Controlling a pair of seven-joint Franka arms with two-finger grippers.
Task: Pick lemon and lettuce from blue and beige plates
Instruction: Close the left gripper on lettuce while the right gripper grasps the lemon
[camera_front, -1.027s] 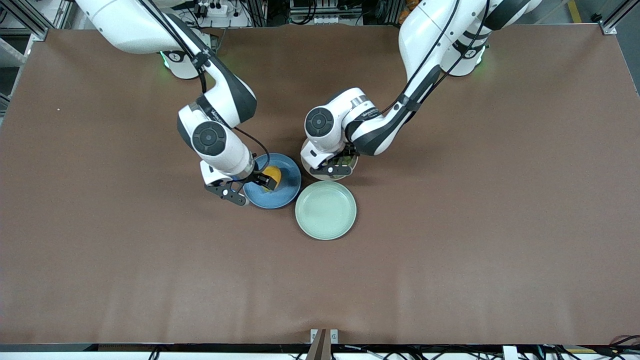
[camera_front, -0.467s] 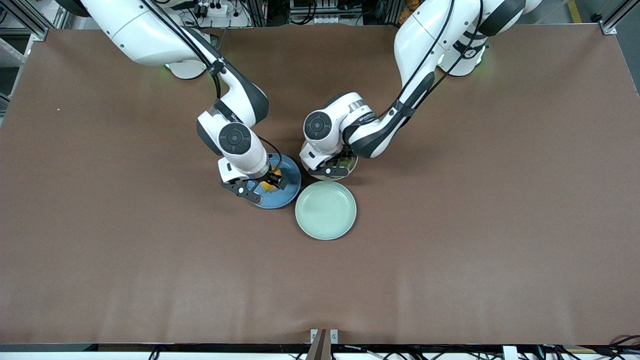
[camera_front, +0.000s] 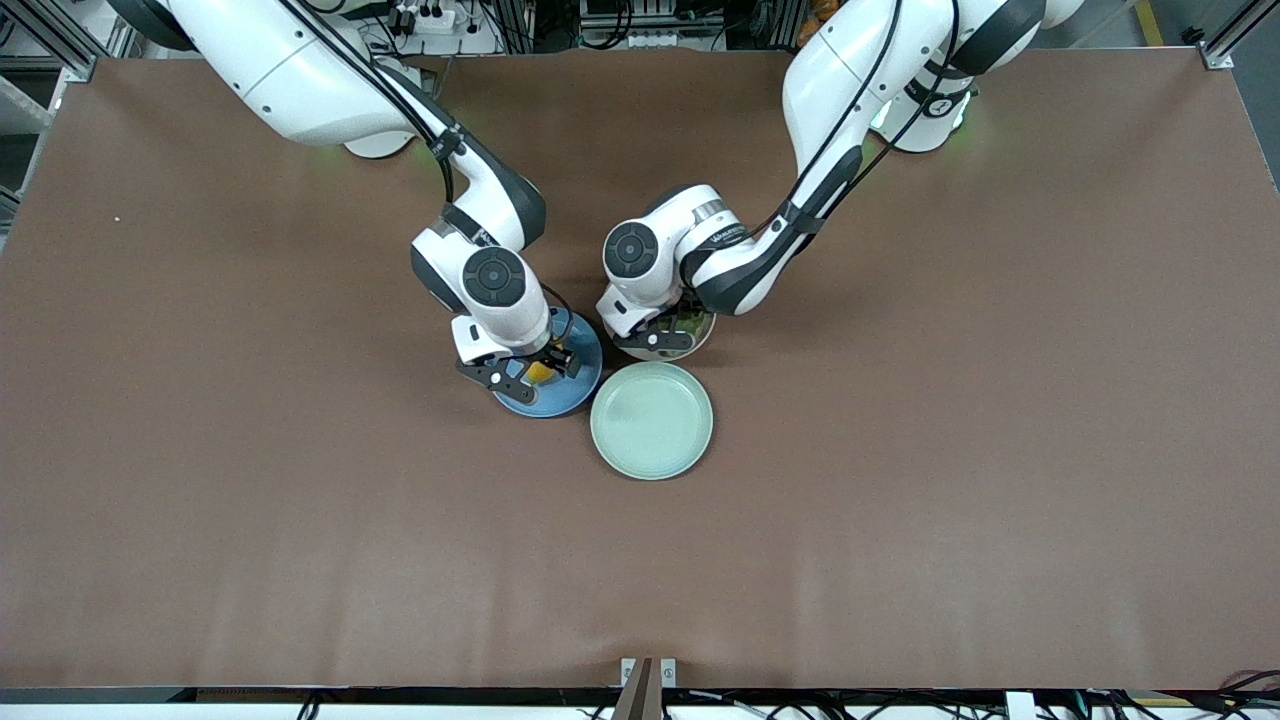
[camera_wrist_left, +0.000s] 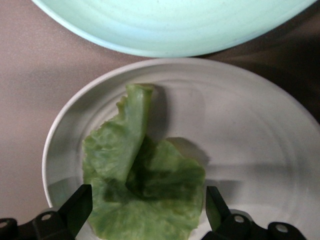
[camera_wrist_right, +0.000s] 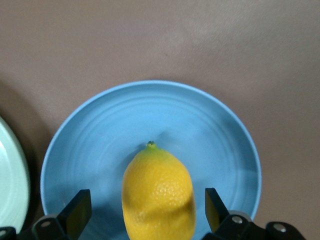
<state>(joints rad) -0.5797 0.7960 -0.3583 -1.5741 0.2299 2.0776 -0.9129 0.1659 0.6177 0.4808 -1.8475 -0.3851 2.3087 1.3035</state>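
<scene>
Both arms have lowered: right gripper (camera_wrist_right: 142, 212) straddles the lemon (camera_wrist_right: 158, 192) on the blue plate (camera_wrist_right: 90, 130), left gripper (camera_wrist_left: 147, 210) the lettuce (camera_wrist_left: 145, 195) on the beige plate (camera_wrist_left: 250, 130), fingers spread wide. This looks like pre-grasp; next, each should close.

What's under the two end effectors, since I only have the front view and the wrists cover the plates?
Observer: The right wrist view shows the lemon lying on the blue plate, between the open fingers of the right end effector.
Operator: Has it gripped the lemon?
Observer: No, there is a gap between each finger and the lemon.
Operator: And the left one?
Observer: The left wrist view shows the lettuce, partly folded, on the beige plate, with the left end effector open around it.
Operator: What borders that plate?
Observer: The mint-green plate, its rim close beside the beige one.
</scene>
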